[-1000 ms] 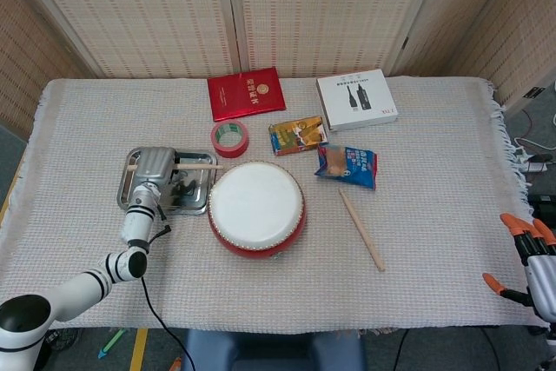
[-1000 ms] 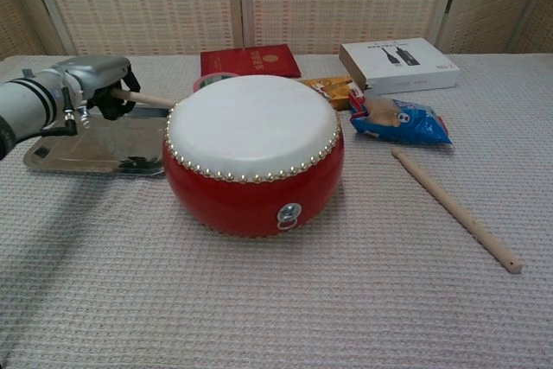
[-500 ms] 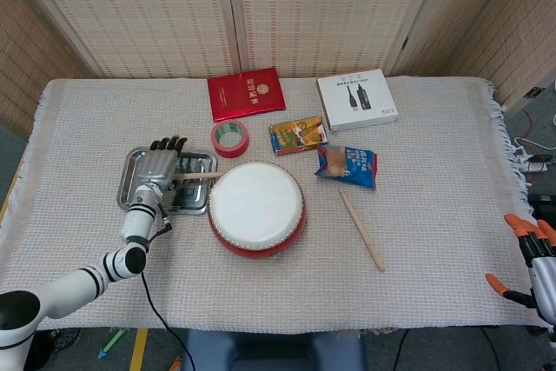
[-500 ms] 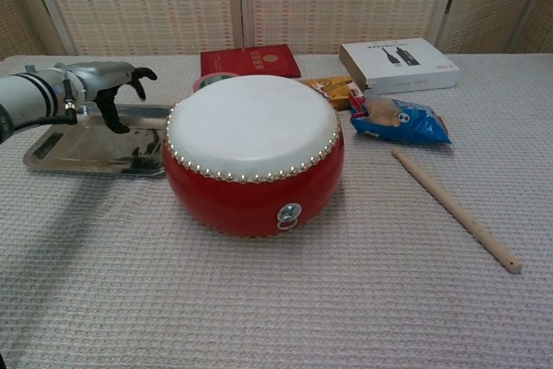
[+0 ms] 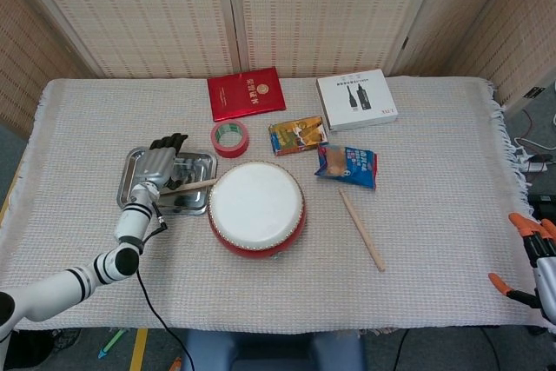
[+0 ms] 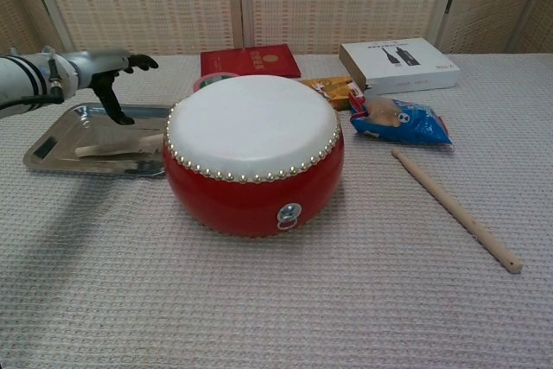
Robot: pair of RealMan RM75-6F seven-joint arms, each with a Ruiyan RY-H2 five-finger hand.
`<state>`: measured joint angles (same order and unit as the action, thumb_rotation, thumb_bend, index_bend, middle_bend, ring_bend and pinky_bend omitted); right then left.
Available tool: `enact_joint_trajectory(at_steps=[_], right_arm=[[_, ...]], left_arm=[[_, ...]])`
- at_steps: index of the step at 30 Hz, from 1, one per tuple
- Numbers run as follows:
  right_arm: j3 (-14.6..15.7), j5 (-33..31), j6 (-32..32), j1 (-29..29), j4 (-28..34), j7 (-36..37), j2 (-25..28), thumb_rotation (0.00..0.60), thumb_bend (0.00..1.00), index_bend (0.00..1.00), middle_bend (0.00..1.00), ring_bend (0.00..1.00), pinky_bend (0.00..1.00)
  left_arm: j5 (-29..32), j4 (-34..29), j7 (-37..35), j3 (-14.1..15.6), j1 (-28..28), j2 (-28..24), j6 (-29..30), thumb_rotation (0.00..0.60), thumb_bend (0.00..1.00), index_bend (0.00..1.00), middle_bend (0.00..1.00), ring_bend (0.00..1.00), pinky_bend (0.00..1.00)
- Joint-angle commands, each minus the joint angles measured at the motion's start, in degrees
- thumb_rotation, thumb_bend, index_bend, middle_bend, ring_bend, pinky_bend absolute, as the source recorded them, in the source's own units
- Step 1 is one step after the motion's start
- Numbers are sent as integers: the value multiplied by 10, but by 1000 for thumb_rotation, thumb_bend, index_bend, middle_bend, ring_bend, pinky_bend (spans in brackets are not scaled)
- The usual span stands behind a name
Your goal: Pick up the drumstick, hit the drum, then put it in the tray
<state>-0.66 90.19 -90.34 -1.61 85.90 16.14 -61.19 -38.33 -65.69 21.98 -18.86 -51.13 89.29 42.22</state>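
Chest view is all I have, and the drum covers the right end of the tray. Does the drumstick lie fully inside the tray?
Observer: No. In the head view the drumstick sticks out over the right rim of the tray, pointing at the drum.
Operator: And the right hand? I do not see it.
Observer: The right hand is beyond the table's right edge, fingers apart, with nothing visible in it.

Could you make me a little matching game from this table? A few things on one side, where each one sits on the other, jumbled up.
Things:
1. drumstick
2. second stick
3. tape roll
4. left hand

Places:
A. on the cloth, right of the drum
B. open, above the tray
C. lying in the tray
D. beside the red booklet

Pairs: 1-C, 2-A, 3-D, 4-B
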Motion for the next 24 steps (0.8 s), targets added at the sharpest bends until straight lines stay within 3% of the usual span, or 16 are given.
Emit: enact_joint_trajectory(at_steps=[1,12,14,20,24], right_arm=[[-1,-4,3,0,-1,4,4,600,183,0,84,0,0],[-8,-11,19,11,-31,52,4,600,183,0,84,0,0],[-9,-12,22,13,-37,58,1,600,183,0,84,0,0],[-7,-9,24,15,-43,63,-3,600,183,0,84,0,0],[-1,1,26,16,-44,70,-9,600,183,0,84,0,0]], left_arm=[[-53,-84,-39,0,43,-57,63,600,270,13,41,0,59],[-208,-232,-98,75,204,-160,281,600,317,147,115,11,67],[-235,-247,-100,94,236,-168,324,600,317,157,121,15,68],[-280,-265,-96,129,275,-184,368,600,315,159,123,18,68],[-346,-288,-110,178,352,-185,466,600,313,161,123,18,68]])
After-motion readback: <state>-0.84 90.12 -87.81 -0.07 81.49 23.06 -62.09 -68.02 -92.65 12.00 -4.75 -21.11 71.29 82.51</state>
